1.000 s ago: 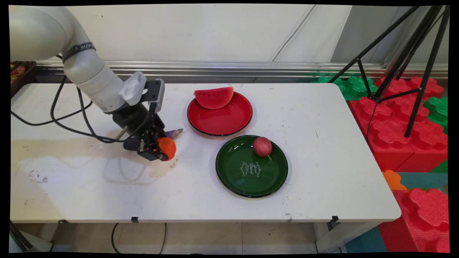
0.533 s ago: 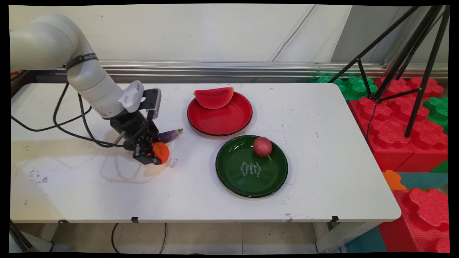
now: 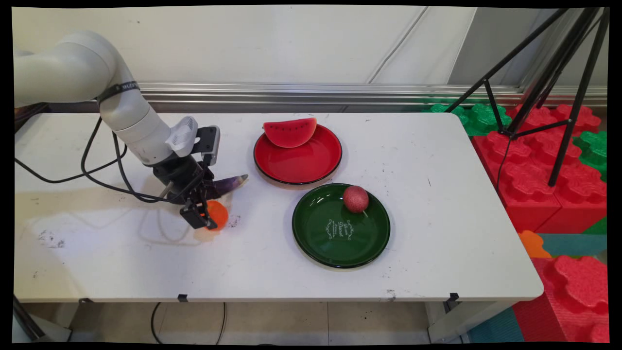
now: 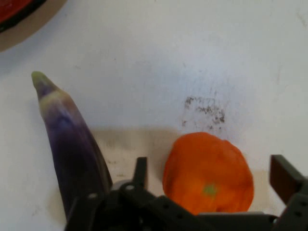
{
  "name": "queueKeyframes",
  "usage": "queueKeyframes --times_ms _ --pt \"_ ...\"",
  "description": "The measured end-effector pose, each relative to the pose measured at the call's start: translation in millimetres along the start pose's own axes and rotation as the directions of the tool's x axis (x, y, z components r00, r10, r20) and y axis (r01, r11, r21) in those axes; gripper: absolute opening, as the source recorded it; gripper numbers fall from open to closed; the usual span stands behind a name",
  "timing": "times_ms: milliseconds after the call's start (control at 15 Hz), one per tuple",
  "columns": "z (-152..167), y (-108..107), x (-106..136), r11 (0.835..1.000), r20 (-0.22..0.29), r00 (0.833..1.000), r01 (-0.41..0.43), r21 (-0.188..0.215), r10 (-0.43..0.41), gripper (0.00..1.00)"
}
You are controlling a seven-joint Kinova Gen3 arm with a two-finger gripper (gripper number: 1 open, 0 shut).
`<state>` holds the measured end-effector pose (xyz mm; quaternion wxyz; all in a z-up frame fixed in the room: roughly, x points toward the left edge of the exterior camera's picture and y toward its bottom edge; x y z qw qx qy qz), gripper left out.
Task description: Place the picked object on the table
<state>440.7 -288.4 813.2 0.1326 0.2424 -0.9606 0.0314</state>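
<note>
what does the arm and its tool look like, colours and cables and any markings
The arm is glossy white with rounded tubular links and a black band with small white lettering round one joint. Black cables hang from it in loops over the table. At the wrist is a white ribbed housing beside a dark grey box. The tool is black, with an open linkage and two flat-tipped fingers.

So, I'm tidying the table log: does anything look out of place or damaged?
Only a dark scuff on the table beside the orange. The watermelon slice leans over its red plate's rim.
</note>
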Motion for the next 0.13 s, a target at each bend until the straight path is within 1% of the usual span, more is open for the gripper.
queueKeyframes --times_ms 133 --pt "0.2 -1.8 -1.7 1.0 -0.002 1.0 0.006 0.0 -0.006 1.0"
